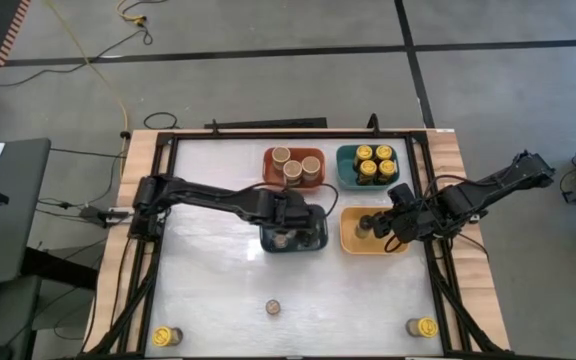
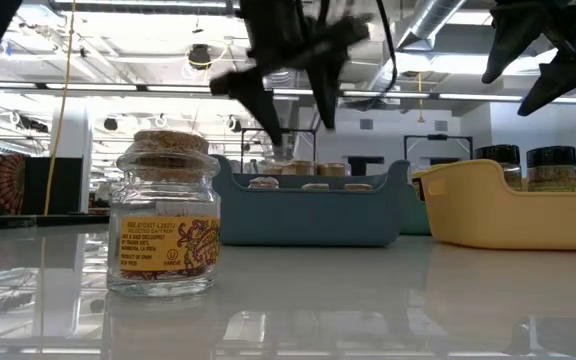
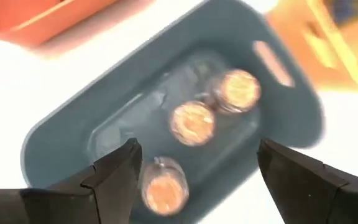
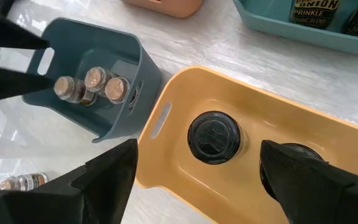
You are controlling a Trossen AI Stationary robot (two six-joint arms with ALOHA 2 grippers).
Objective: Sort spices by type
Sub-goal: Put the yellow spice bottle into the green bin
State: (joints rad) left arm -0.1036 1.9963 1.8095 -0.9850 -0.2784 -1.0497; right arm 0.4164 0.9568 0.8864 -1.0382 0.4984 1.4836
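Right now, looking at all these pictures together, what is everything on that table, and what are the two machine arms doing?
Orange plastic bin: one, far side of the table, holding three tan-lidded jars.
Teal plastic bin: one, beside the orange one, holding four yellow-lidded jars.
Dark blue plastic bin: one, middle of the table, holding three small cork-topped glass jars.
Yellow plastic bin: one, right of the blue one, holding two dark-lidded jars.
Loose cork-topped glass jar: one, near edge, middle.
Loose yellow-lidded jars: two, at the near corners.
Left tool: open, empty, over the blue bin.
Right tool: open, empty, over the yellow bin.
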